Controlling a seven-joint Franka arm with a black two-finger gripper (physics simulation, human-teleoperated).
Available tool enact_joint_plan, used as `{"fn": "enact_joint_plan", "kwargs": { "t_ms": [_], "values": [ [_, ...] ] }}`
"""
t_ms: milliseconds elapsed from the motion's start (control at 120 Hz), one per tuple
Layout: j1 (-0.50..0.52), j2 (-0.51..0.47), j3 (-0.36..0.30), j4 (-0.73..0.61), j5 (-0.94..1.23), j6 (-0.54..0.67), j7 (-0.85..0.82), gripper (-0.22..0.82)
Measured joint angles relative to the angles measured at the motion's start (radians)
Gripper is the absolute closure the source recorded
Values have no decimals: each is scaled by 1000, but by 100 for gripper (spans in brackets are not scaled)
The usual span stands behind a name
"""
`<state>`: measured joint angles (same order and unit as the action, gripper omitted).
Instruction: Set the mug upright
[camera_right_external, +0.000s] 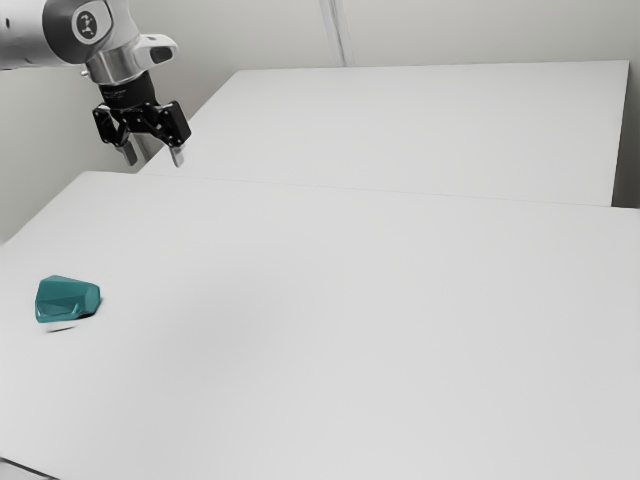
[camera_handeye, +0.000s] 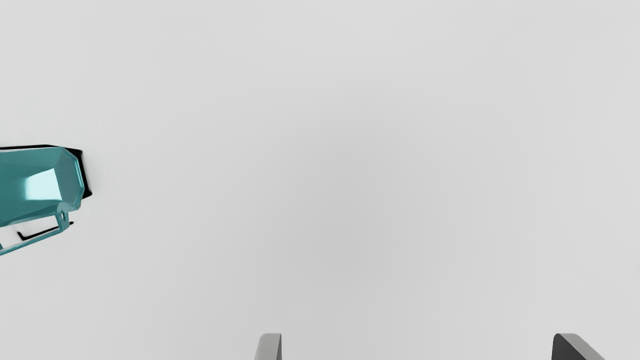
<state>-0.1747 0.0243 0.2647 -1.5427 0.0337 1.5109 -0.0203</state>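
1. Teal faceted mug (camera_right_external: 68, 299): lies on its side on the white counter (camera_right_external: 350, 320), toward the exterior view's left. It is not upright.
2. Mug orientation: the narrower, closed base (camera_handeye: 69, 175) faces the exterior view's right. The handle (camera_handeye: 35, 241) runs along one side of the body.
3. Shadow (camera_handeye: 86, 175): black, sharp-edged, directly beside the base.
4. Claw (camera_right_external: 152, 160): raised above the counter, pointing downward, well apart from the mug. In the exterior view, the mug lies nearer the camera than the claw.
5. Claw state: spread. The two grey fingers (camera_handeye: 270, 347) stand wide apart, with nothing held between them.
6. Arm (camera_right_external: 25, 35): white, entering from the exterior view's upper left.
7. Background: a pale wall (camera_right_external: 480, 30) rises behind the counter.
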Motion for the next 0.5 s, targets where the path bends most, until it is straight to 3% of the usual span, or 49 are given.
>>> {"fn": "enact_joint_plan", "kwargs": {
  "t_ms": [500],
  "values": [
    [-34, -20, 6, 7, 1, -14, 3, 2]
  ]
}}
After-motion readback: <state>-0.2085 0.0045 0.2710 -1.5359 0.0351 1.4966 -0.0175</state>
